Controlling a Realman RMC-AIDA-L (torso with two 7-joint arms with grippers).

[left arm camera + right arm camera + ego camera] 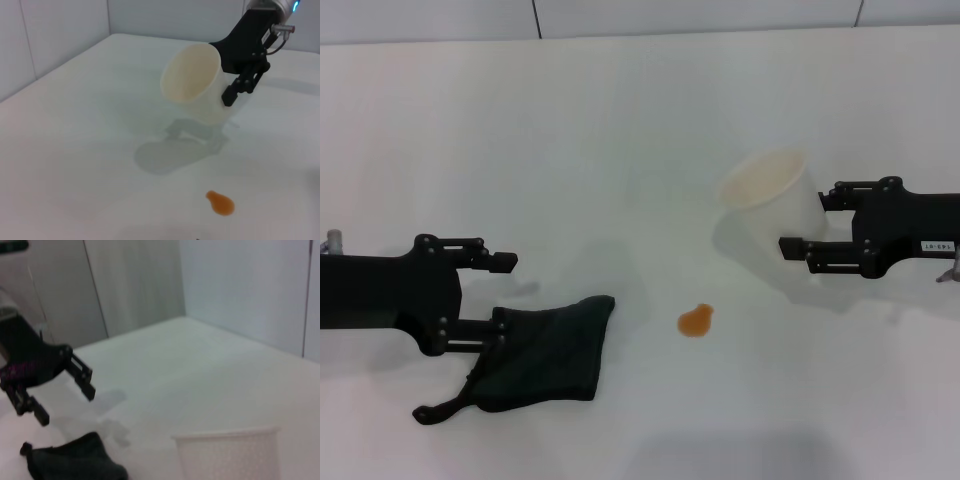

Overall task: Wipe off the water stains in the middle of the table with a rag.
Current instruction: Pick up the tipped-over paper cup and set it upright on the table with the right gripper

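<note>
The dark green-black rag lies flat on the white table at the front left, its thin corner trailing to the left. My left gripper is open at the rag's left edge, and its nearer finger overlaps the cloth's corner. The right wrist view shows this gripper just above the rag. The small orange water stain sits to the right of the rag, uncovered, and also shows in the left wrist view. My right gripper holds a white paper cup.
The paper cup is tilted and held above the table beyond the stain, casting a shadow below it. Its rim shows in the right wrist view. Wall panels bound the table's far edge.
</note>
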